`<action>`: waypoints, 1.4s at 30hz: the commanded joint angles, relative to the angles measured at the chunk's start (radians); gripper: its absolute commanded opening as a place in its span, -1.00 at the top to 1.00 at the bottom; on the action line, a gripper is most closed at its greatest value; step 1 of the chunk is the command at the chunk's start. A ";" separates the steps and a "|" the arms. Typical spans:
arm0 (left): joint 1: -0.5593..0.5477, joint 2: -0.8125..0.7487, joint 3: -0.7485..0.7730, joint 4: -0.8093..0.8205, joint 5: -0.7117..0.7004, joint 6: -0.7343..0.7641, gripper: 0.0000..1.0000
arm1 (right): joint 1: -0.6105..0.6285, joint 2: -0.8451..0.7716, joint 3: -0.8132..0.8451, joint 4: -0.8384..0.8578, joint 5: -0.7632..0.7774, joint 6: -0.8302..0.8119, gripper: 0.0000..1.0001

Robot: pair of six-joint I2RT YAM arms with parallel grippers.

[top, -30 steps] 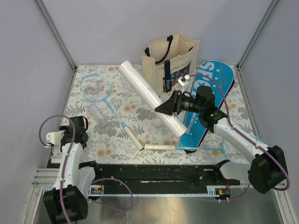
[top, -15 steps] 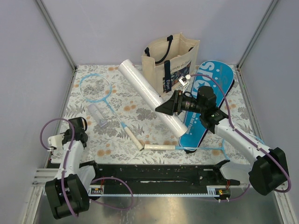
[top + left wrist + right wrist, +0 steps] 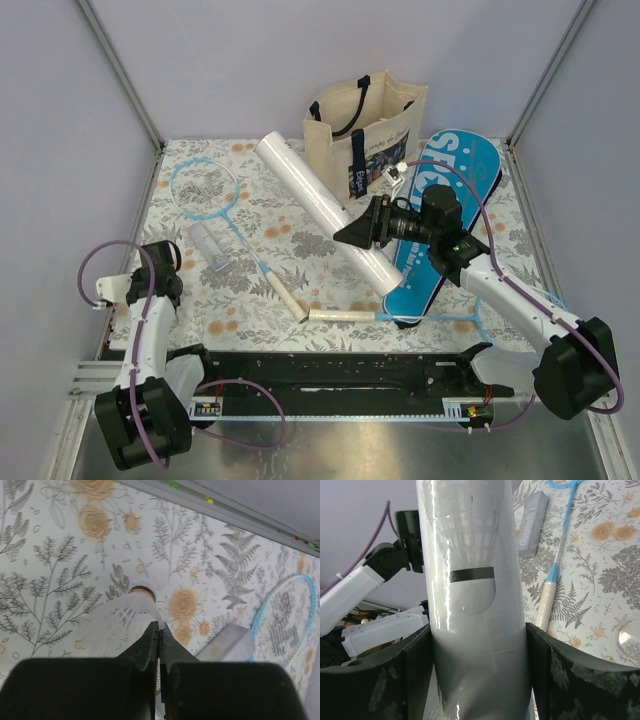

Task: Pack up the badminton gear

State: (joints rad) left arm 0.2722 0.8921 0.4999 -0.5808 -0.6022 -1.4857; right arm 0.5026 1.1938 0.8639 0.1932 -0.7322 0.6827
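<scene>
Shuttlecock tube (image 3: pixel 470 555) looks light, slick, dentable; right end effector (image 3: pixel 479 666) is clamped round its sides, left end effector (image 3: pixel 158 630) pinching a shuttlecock (image 3: pixel 120 622).

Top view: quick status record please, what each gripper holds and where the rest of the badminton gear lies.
left gripper: shut on shuttlecock
right gripper: shut on white tube, toward its near end
first racket: lying flat, left of tube
second racket: near edge, shaft passing over blue case
tote bag: upright at back
</scene>
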 commanded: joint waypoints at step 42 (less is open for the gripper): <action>-0.315 -0.001 0.930 -0.137 1.478 1.131 1.00 | -0.239 -0.180 -0.048 -0.189 -0.311 -1.315 0.11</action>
State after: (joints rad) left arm -0.0280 0.8627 1.3800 -0.7616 0.7479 -0.3550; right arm 0.2714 1.0325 0.8032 0.0055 -0.9855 -0.5480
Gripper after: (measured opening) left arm 0.016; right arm 0.747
